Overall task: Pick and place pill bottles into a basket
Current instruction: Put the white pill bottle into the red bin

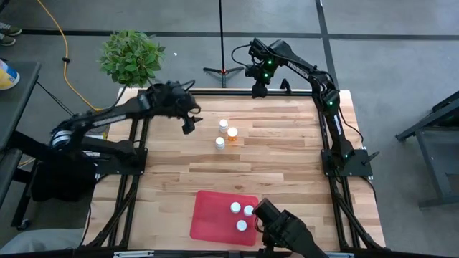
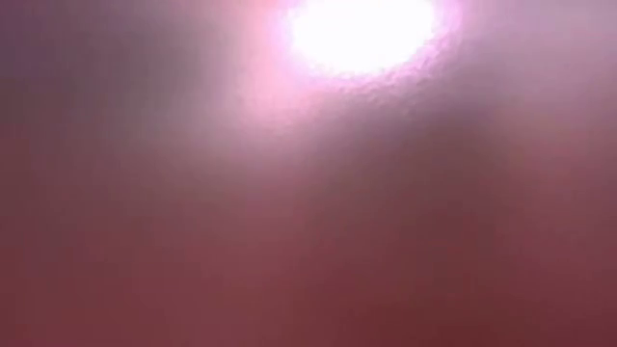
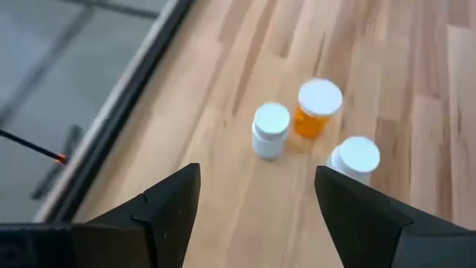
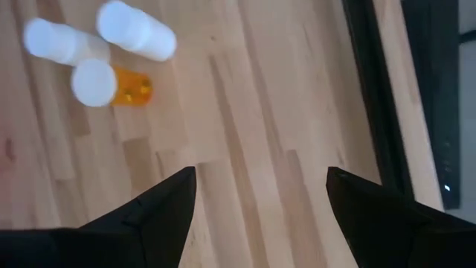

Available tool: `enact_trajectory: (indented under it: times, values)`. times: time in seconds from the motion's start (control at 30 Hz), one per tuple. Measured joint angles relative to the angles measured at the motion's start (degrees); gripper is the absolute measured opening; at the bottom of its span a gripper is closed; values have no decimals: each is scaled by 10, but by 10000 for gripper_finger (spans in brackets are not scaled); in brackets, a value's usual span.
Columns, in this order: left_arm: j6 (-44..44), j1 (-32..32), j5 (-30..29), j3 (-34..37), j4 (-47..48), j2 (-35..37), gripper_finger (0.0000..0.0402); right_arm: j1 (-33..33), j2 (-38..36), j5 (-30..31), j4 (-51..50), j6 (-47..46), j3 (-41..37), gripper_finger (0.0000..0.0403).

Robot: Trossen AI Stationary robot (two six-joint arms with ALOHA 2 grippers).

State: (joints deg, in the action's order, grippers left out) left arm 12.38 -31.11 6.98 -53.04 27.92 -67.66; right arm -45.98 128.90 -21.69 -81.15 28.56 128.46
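Wooden table [image 1: 287,158], three bottles [image 1: 225,133] standing clustered at its middle, three more inside red basket [image 1: 211,213] at near edge, left gripper [image 1: 188,123] just beside cluster, fingers apart, empty, right gripper [image 1: 259,89] at far edge, fingers apart, empty.

Pale wood-plank table [image 1: 287,150], smooth red plastic basket [image 1: 211,215], translucent orange bottle [image 3: 315,110] with white cap

Between the three white-capped bottles [image 1: 225,133] at upper centre and the flat red plastic tray [image 1: 211,215] at the bottom, you have open wooden tabletop [image 1: 287,154].
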Motion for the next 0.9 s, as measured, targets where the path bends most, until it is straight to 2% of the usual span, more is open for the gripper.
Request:
enact_trajectory:
  times: [0.1,0.17,0.27,0.43,0.63,0.9]
  values:
    - [26,-37,58,-32,29,-45,298,-1,0,34,-9,0,0,291]
    - [37,-55,76,-46,35,-64,298,-3,0,48,-22,-4,0,291]
    - [42,-74,79,-59,34,-73,298,-7,0,33,-40,-20,0,291]
    - [56,-84,83,-63,41,-72,298,-10,0,-29,-73,-29,0,291]
    - [69,-87,105,-63,57,-71,298,12,-7,-43,-88,-29,0,291]
    - [74,-86,107,-63,56,-71,298,42,-97,-48,-88,-20,0,291]
